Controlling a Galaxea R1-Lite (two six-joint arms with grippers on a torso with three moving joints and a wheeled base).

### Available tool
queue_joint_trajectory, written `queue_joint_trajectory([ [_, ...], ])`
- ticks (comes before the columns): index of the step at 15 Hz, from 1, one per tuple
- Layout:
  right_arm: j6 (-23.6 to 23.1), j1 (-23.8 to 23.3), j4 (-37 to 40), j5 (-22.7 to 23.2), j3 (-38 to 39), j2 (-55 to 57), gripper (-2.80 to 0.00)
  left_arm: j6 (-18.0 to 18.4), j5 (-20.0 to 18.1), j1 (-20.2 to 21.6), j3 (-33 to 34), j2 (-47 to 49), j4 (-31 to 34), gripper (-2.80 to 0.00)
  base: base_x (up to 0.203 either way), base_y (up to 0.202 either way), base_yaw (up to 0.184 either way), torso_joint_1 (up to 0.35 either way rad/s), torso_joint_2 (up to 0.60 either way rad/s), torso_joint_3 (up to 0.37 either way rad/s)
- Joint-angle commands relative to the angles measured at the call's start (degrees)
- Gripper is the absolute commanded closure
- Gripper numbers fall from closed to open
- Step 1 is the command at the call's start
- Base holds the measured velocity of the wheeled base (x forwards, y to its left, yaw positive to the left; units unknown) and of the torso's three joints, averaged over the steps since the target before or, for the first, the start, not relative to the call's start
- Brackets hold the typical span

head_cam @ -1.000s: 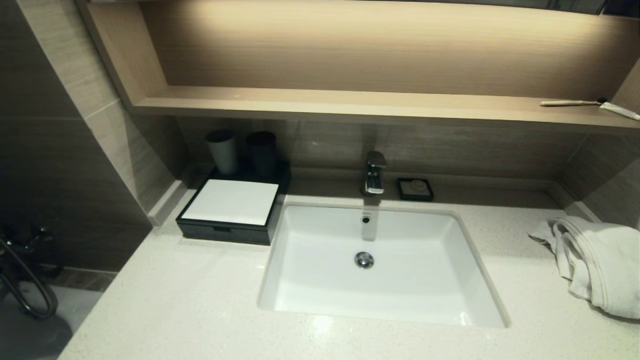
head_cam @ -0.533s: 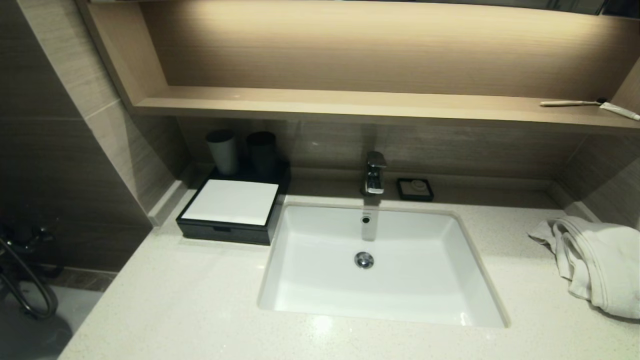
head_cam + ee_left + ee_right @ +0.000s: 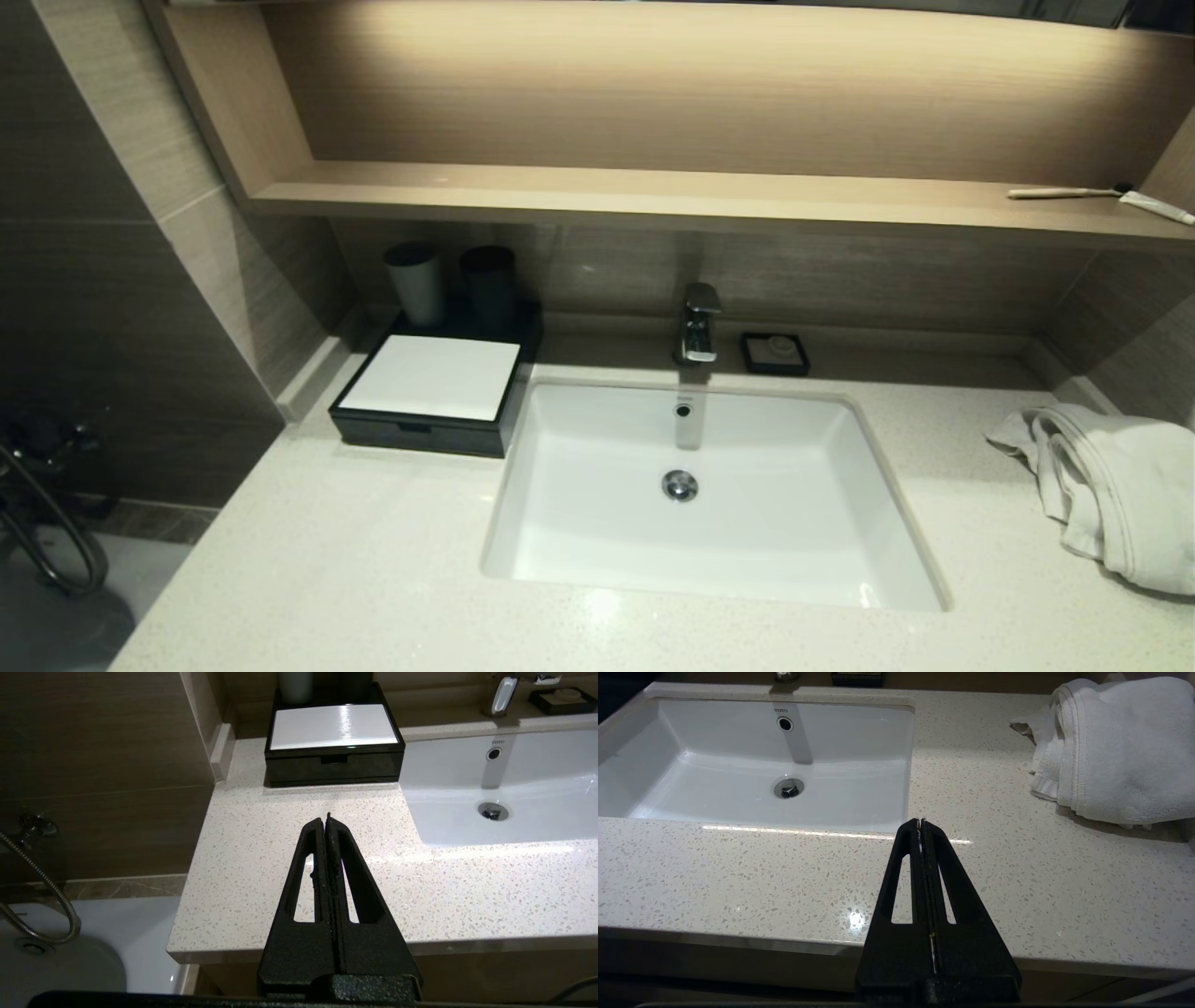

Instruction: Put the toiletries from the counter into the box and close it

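Left gripper (image 3: 325, 820) closed above counter (image 3: 261, 858) edge, box (image 3: 333, 742) beyond

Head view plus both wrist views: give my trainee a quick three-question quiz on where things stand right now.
1. True or false: the box is shut.
2. Where do the toothbrush and tube lie? A) in the sink B) on the shelf C) on the towel
3. Fill in: the left gripper and right gripper both hang over the counter's near edge with fingers ____.

Key: 1 true; its white lid lies flat. 2 B, at the shelf's right end. 3 shut, holding nothing.
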Motion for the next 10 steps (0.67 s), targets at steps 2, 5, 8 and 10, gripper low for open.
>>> queue_joint_trajectory([
  [2,0.0,0.0,0.0,0.1,0.0,0.0,0.00,0.1,0.0,0.0,1.8,-0.2,-0.3,0.00,0.000,0.000,0.000,0.000,0.00,0.000],
  [5,0.0,0.0,0.0,0.1,0.0,0.0,0.00,0.8,0.9,0.0,5.7,-0.2,-3.9,0.00,0.000,0.000,0.000,0.000,0.00,0.000],
  [8,0.0,0.0,0.0,0.1,0.0,0.0,0.00,1.2,4.3,0.0,7.3,-1.4,-4.6,0.00,0.000,0.000,0.000,0.000,0.00,0.000],
  [10,0.0,0.0,0.0,0.1,0.0,0.0,0.00,1.8,4.5,0.0,7.3,-3.1,-1.1,0.00,0.000,0.000,0.000,0.000,0.00,0.000],
])
